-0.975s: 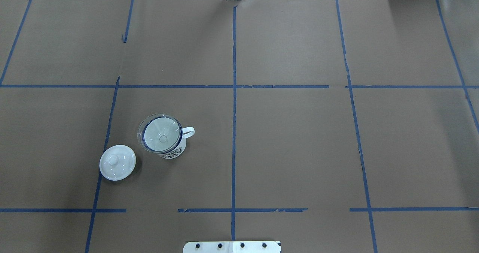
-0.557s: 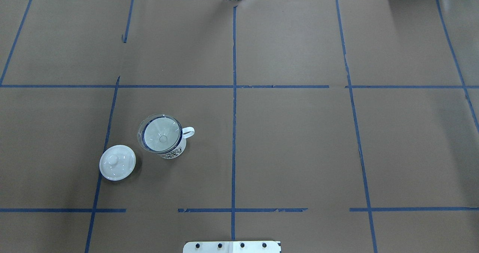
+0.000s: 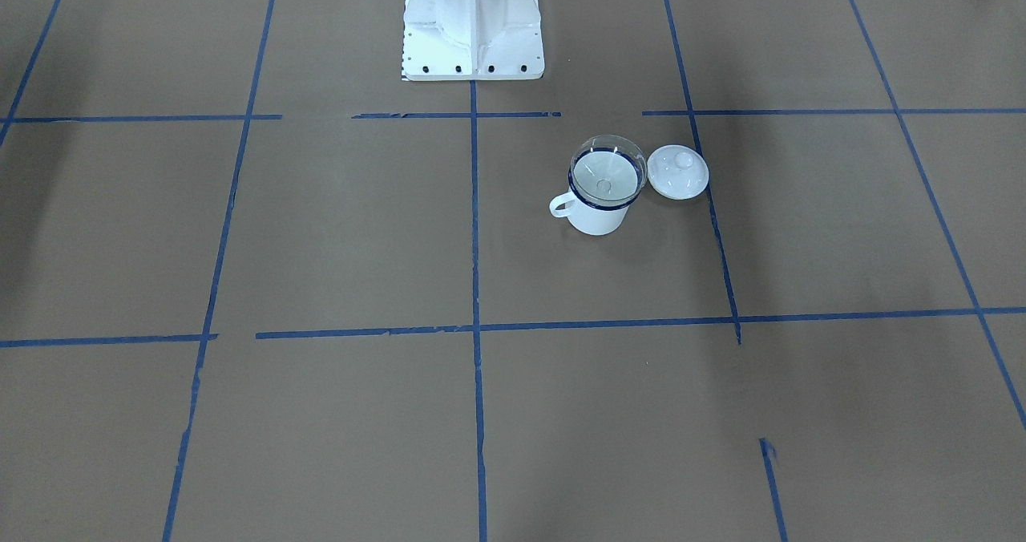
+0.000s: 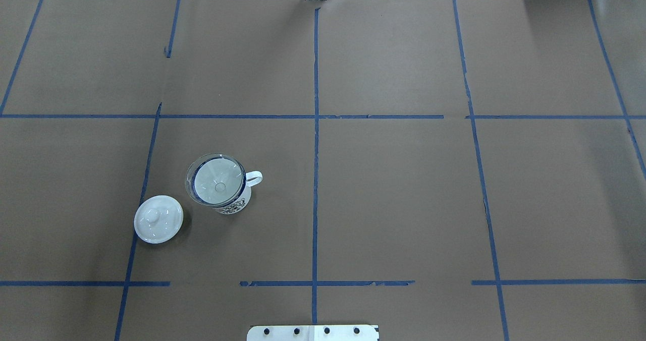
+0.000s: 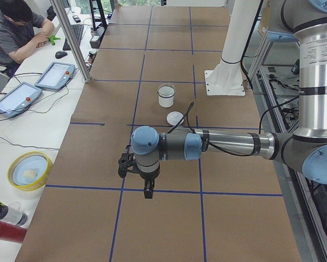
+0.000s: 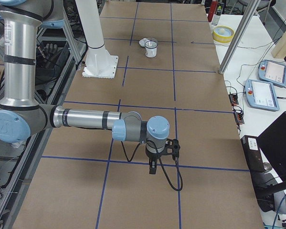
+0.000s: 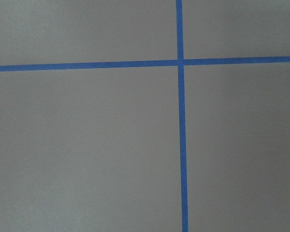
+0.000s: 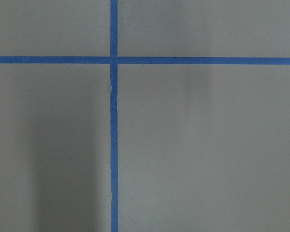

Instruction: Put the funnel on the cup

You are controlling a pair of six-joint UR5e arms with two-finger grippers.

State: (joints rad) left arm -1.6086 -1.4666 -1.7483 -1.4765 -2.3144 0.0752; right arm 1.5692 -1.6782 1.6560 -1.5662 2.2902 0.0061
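- The funnel (image 4: 216,179) sits upright in the mouth of the cup (image 4: 233,205), rim above the blue lip, spout down inside.
- Cup stands on robot's left half of the table (image 4: 404,189); white lid (image 4: 158,219) just beside it, not touching.
- L gripper (image 5: 148,194) hangs over bare paper, well apart from cup, pointing down. R gripper (image 6: 153,171) is farther off, so L arm is nearer.
- Jaws on both: can't tell, seen in side views only.
- Looks done, no reach needed.

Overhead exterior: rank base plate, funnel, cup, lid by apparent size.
1. the base plate, even though cropped by the frame edge.
2. the funnel and cup: tie; the funnel sits on the cup, hiding most of it, and the rims look near equal.
3. the lid, slightly smaller.
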